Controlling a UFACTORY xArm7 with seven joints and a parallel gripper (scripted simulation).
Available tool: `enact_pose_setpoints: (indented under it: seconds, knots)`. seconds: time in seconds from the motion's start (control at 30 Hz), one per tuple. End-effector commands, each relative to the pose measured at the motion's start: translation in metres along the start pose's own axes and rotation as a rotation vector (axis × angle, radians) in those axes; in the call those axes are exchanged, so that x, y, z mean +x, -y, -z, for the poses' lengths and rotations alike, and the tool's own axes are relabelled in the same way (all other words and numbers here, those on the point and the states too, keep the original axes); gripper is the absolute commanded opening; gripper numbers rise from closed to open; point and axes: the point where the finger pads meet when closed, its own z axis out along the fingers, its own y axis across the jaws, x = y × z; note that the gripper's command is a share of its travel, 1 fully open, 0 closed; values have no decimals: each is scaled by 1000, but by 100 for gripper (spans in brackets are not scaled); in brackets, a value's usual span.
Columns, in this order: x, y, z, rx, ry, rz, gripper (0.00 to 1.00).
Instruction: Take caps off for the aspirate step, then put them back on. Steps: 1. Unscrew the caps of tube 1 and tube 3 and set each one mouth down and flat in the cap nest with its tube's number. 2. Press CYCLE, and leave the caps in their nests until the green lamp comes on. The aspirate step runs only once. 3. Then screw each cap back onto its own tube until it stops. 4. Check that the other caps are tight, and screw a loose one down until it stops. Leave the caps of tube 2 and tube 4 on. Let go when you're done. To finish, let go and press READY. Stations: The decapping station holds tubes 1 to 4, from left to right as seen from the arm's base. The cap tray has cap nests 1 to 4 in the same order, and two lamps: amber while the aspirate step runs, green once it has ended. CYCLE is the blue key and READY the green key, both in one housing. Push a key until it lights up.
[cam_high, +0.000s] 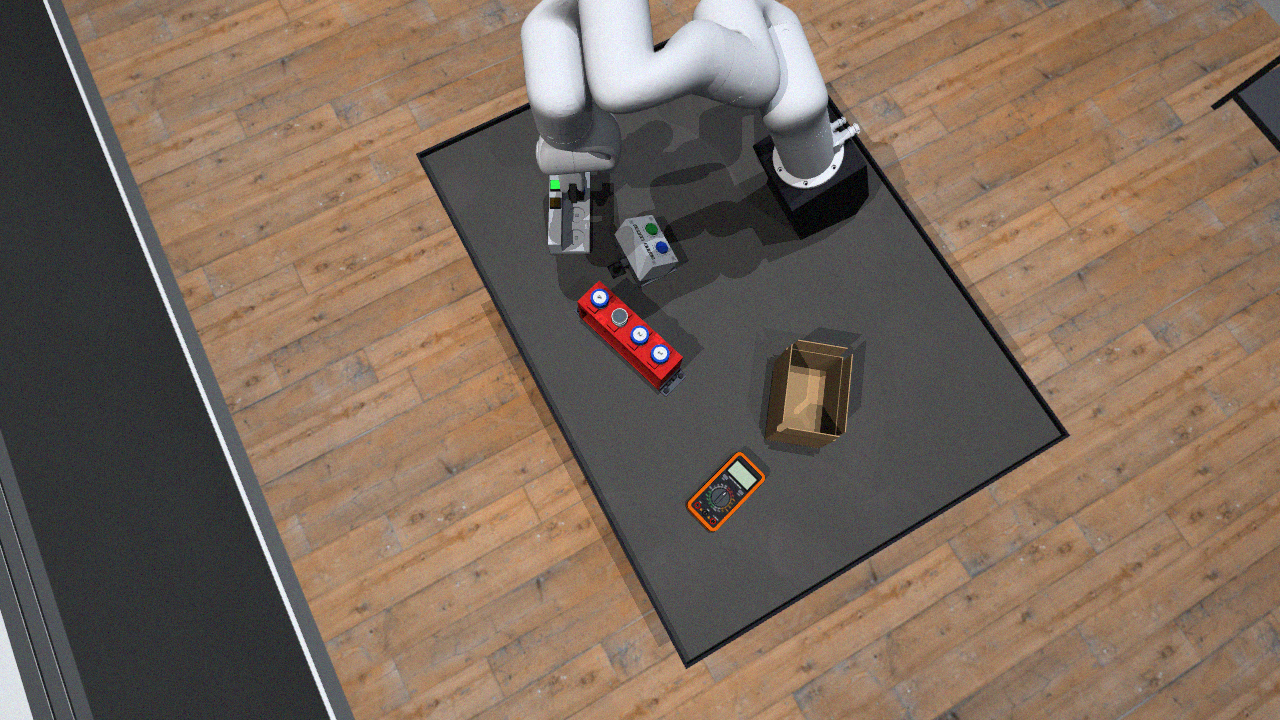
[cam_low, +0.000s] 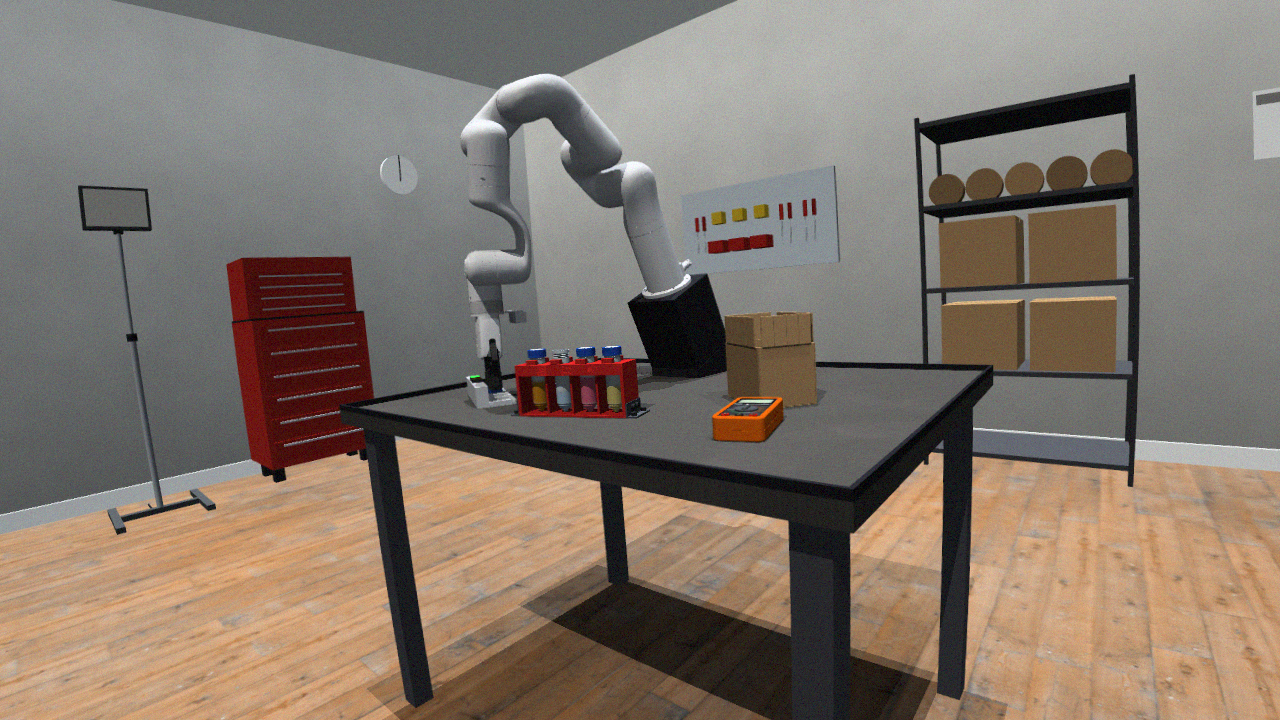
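Note:
The red decapping station [cam_high: 629,334] holds four tubes. Three carry blue caps, and the second tube from the far-left end [cam_high: 619,316] stands open with a grey mouth. It also shows in the side view [cam_low: 577,386]. The white cap tray [cam_high: 570,214] lies behind it, and its green lamp [cam_high: 554,185] is lit. My gripper [cam_low: 491,374] points straight down into the tray near the lamp end and is shut on a blue cap there. The wrist hides the cap in the overhead view [cam_high: 577,191]. The key housing [cam_high: 646,246] holds the green key [cam_high: 651,229] and the blue key [cam_high: 661,247].
An open cardboard box [cam_high: 808,393] stands right of the station. An orange multimeter [cam_high: 725,491] lies near the front of the table. The arm's black base [cam_high: 810,183] is at the back right. The tray sits close to the table's left edge.

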Motion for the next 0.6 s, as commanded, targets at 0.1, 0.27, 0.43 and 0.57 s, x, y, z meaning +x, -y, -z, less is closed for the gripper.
enact_pose_setpoints:
  seconds: [0.1, 0.27, 0.43, 0.57]
  knots:
    - [-2, 1, 30, 1, 3, -1, 0]
    - [-2, 0, 50, 1, 3, -1, 0]
    - [-2, 0, 75, 1, 3, -1, 0]
    - [-2, 0, 95, 1, 4, -1, 0]
